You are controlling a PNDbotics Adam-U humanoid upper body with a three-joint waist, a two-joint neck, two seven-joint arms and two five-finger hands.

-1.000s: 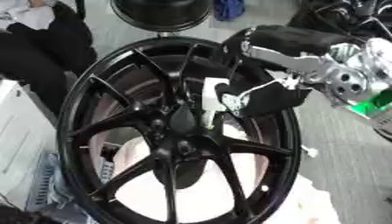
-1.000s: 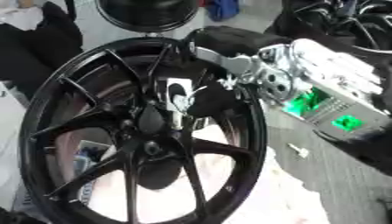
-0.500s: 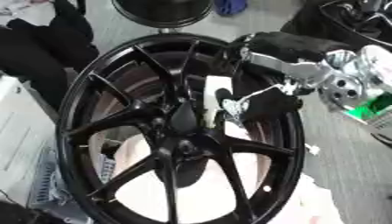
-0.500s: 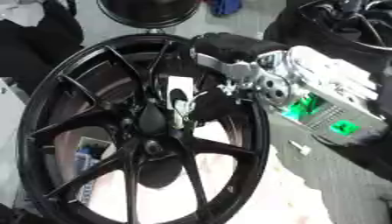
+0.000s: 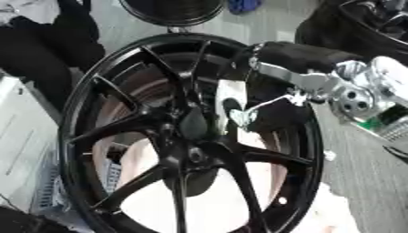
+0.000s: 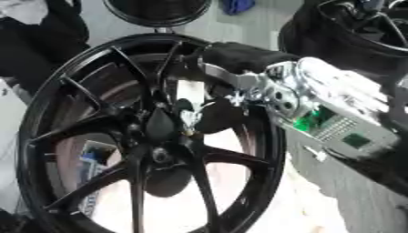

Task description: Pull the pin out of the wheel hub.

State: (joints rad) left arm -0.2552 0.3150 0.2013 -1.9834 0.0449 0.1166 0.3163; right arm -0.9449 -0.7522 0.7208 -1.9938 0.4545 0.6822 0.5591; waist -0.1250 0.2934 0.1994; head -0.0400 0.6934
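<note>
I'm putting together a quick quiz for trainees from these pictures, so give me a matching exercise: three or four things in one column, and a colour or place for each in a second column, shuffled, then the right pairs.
Column one:
1. wheel hub
2. right robot hand
3. blue object
4. green light

Column two:
A. at the top edge, beyond the wheel
B. at the middle of the black spokes
C. on the silver wrist of the right arm
D. reaching between the spokes just above the wheel's middle

Pairs: 1-B, 2-D, 3-A, 4-C
</note>
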